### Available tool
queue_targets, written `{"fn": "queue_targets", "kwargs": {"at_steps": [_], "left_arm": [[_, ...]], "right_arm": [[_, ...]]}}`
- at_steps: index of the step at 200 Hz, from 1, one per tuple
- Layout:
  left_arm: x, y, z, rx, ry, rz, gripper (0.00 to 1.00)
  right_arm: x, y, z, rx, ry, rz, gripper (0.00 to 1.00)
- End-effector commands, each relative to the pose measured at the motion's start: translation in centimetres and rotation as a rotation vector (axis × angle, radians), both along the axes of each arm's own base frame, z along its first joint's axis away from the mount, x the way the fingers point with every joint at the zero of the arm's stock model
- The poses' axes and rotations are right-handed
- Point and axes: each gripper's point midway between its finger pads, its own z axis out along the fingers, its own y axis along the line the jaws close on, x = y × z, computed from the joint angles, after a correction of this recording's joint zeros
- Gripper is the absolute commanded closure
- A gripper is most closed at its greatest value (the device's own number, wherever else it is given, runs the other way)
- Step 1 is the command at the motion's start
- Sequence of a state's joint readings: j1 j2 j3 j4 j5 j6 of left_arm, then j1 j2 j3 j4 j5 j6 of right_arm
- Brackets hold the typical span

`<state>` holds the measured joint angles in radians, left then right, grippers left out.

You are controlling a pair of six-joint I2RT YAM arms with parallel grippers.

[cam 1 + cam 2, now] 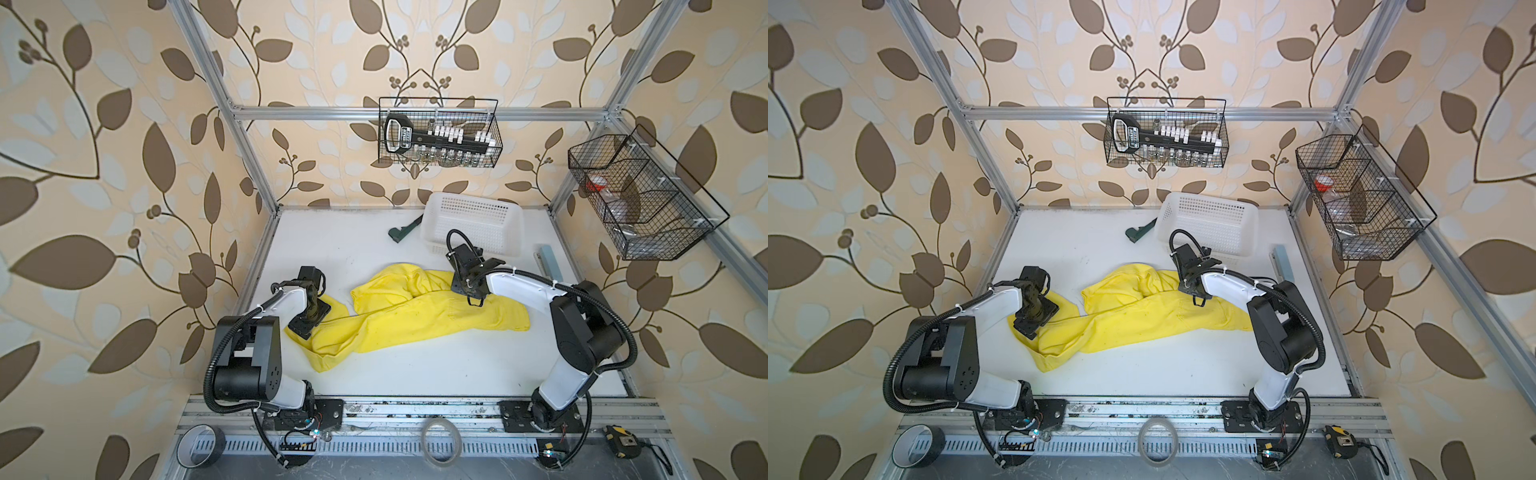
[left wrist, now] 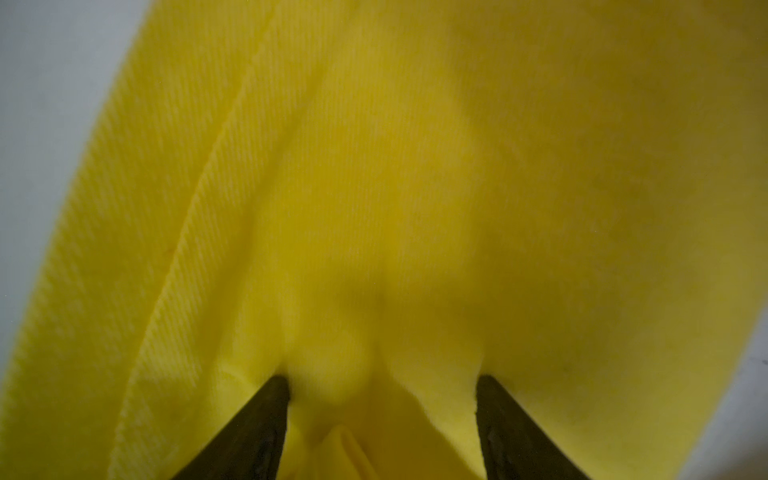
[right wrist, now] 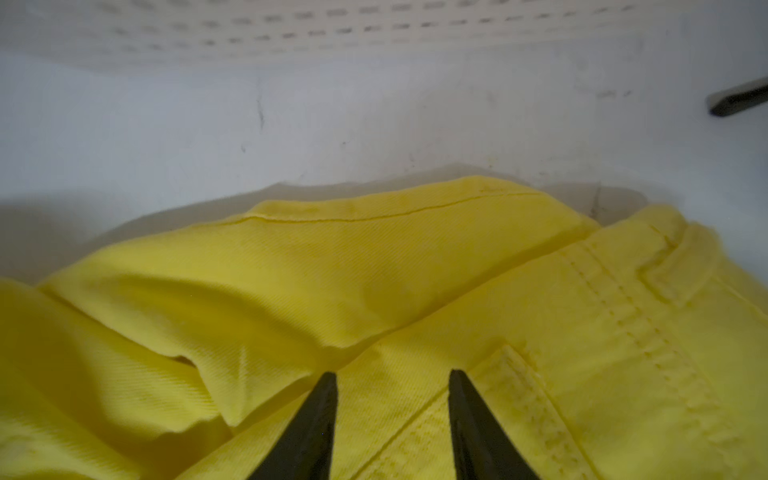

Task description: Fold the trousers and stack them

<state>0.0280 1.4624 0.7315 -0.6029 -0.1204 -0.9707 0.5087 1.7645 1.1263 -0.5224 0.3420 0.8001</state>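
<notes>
Yellow trousers (image 1: 415, 320) lie crumpled across middle of white surface (image 1: 436, 374), not folded. Left gripper (image 2: 382, 380) open wide, tips pushed down into cloth at left end of trousers, small bump of cloth between tips, not pinched. Right gripper (image 3: 392, 374) partly open, tips at cloth by pocket seam, nothing squeezed. White basket (image 1: 473, 220) behind trousers, bit of bare surface between.

the bright yellow soft fabric trousers (image 1: 415, 320) lie across the middle of the flat white table (image 1: 415, 374). behind their right half sits the white perforated plastic basket (image 1: 494, 224), behind their middle a dark green angled tool (image 1: 401, 230). a pale blue-grey bar (image 1: 550, 262) lies beyond their right end. the left gripper (image 2: 382, 380) presses on their left end, the right gripper (image 3: 392, 374) on their rear right.
</notes>
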Motion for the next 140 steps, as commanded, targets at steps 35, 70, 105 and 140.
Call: {"fn": "queue_targets", "kwargs": {"at_steps": [35,70,105,140], "left_arm": [[-1.4,1.1,-0.9,0.032,0.045,0.027,0.27],[-1.1,0.9,-1.1,0.020,0.042,0.025,0.27],[-1.3,0.8,-1.3,0.014,0.044,0.023,0.27],[-1.4,0.8,-1.2,0.020,0.045,0.015,0.27]], "right_arm": [[-0.2,4.1,-2.0,0.086,0.056,0.080,0.38],[0.3,4.7,-2.6,0.080,0.065,0.102,0.35],[1.4,6.3,-2.2,0.114,0.049,0.135,0.30],[0.3,6.2,-2.9,0.049,0.085,0.155,0.41]]}}
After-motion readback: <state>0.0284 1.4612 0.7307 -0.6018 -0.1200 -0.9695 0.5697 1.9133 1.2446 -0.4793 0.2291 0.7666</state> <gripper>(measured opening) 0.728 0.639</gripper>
